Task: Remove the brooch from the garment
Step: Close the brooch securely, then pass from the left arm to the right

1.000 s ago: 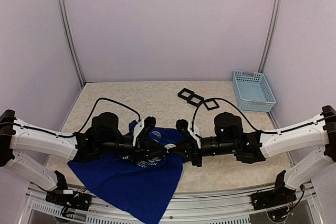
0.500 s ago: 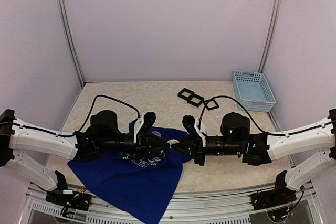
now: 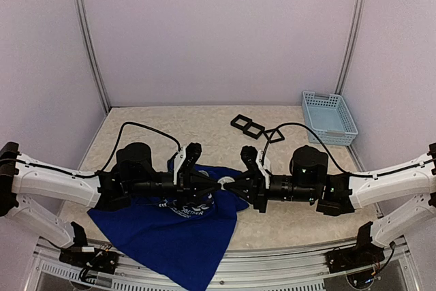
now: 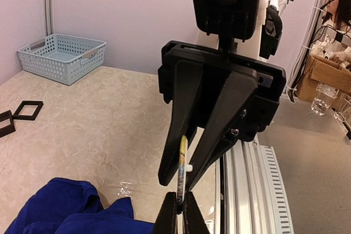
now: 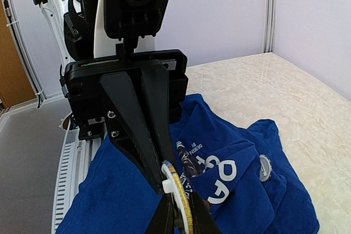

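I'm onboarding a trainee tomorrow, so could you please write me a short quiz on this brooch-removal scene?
1. Fill the gap: the basket stands at the table's far ___ corner.
2. The left gripper is shut on: A the brooch; B the basket; C a black frame.
3. True or false: the garment lies in the basket.
Key: 1 right; 2 A; 3 false, it lies on the table by the near edge.
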{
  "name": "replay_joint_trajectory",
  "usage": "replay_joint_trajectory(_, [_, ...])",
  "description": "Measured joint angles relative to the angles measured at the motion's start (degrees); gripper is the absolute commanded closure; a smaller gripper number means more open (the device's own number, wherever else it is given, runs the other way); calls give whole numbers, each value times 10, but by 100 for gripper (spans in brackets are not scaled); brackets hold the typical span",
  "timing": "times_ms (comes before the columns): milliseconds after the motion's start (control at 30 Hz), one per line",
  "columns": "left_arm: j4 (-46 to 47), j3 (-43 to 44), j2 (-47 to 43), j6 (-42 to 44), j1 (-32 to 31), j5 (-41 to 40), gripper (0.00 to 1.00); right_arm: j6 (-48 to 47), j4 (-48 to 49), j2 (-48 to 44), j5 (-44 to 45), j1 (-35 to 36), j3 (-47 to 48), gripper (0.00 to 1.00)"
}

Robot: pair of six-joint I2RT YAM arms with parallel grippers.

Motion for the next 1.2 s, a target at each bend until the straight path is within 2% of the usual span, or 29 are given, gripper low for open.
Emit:
replay_joint_trajectory(233, [-22, 0, -1, -3, 6, 2, 100, -18, 2, -8, -29, -11, -5, 59])
replay_joint_trajectory(300, [-29, 0, -1, -3, 6, 3, 100, -21, 2, -9, -49, -14, -5, 54])
replay_joint_trajectory(400, [-37, 0, -1, -3, 6, 3, 100, -28, 2, -12, -71, -14, -5, 53])
replay_joint_trajectory(533, [-39, 0, -1, -3, 7, 3, 100, -31, 2, -14, -83, -14, -5, 57])
replay_joint_trajectory(1033, [-39, -2, -1, -3, 7, 24, 100, -27, -6, -14, -75, -22, -5, 87])
replay_joint_trajectory(1200, [-37, -4, -1, -3, 7, 27, 100, -24, -8, -14, -75, -23, -5, 90])
